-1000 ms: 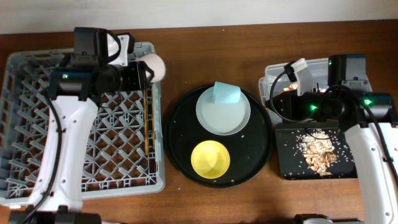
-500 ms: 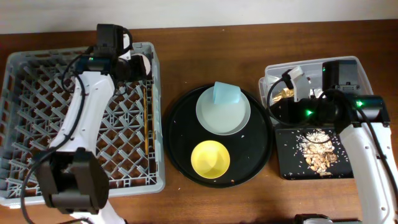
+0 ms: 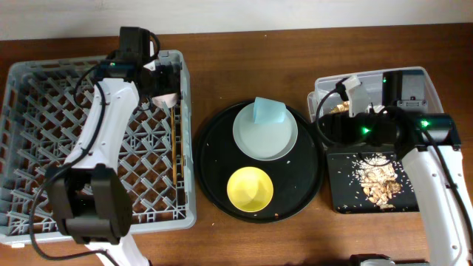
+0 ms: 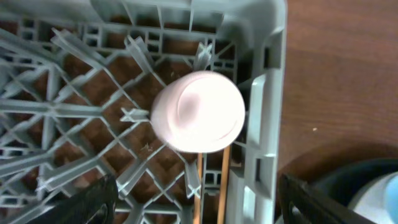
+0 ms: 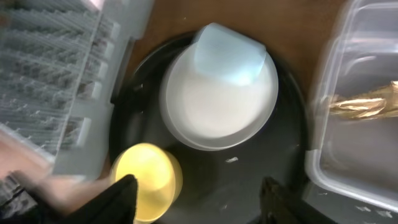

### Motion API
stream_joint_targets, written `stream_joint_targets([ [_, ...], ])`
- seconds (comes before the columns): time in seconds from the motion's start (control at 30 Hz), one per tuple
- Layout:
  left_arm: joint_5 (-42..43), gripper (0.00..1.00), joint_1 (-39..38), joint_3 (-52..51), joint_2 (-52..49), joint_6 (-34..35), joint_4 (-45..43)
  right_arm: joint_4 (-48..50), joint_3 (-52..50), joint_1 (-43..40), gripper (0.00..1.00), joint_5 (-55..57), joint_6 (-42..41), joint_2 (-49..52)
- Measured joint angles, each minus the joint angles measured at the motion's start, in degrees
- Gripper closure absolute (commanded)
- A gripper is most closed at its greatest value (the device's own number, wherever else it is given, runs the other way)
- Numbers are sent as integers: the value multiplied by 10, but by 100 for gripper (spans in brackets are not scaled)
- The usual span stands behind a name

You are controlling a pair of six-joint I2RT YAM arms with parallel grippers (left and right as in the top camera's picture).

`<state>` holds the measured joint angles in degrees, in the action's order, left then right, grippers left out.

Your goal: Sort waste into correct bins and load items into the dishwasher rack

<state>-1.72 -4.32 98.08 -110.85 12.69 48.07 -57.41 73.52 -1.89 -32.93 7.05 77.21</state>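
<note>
Much of the clear plastic tub [image 5: 360,155] is hidden under the right arm [image 3: 436,185] from overhead, and the right wrist view is blurred. We can make out only a shiny gold-brown wrapper [image 5: 367,102] inside the tub, on the side facing the round black tray [image 3: 214,148]. The pink cup [image 4: 199,112] is nearly lost beneath the left arm [image 3: 103,133] from above. The chopsticks [image 4: 211,190] are cut off at the edge of the left wrist view.

The pink cup appears to stand mouth down, pale base up, in the corner of the grey dishwasher rack [image 3: 44,148] closest to the round black tray's far rim. The two thin wooden chopsticks lie along the rack wall that faces the tray. On the tray's far half a light-blue cup [image 3: 270,111] lies on its side on the pale plate [image 3: 259,140]. The yellow bowl [image 3: 250,187] sits upright on the near half. Across the tray from the rack, beige food scraps [image 3: 373,177] litter the shallow black tray [image 3: 340,196] on the wooden desk [image 3: 244,52].

The left arm reaches across the rack, its left claw [image 4: 196,193] spread wide above the pink cup and gripping nothing. The right claw [image 5: 199,199] hangs above the round black tray's tub-side rim, fingers apart and empty.
</note>
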Motion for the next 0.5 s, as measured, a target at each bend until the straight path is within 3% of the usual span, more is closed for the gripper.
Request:
stream_joint_targets([
  [0.2,-2,18,0,37,87,3,75,63,0,122,34,178,-82,2],
  [0.27,-2,13,0,44,136,8,106,89,0,198,34,261,-114,6],
  [0.33,-3,1,0,52,192,21,156,119,0,274,34,350,-144,17],
  [0.5,-3,1,0,60,243,37,277,203,0,379,34,500,-196,90],
])
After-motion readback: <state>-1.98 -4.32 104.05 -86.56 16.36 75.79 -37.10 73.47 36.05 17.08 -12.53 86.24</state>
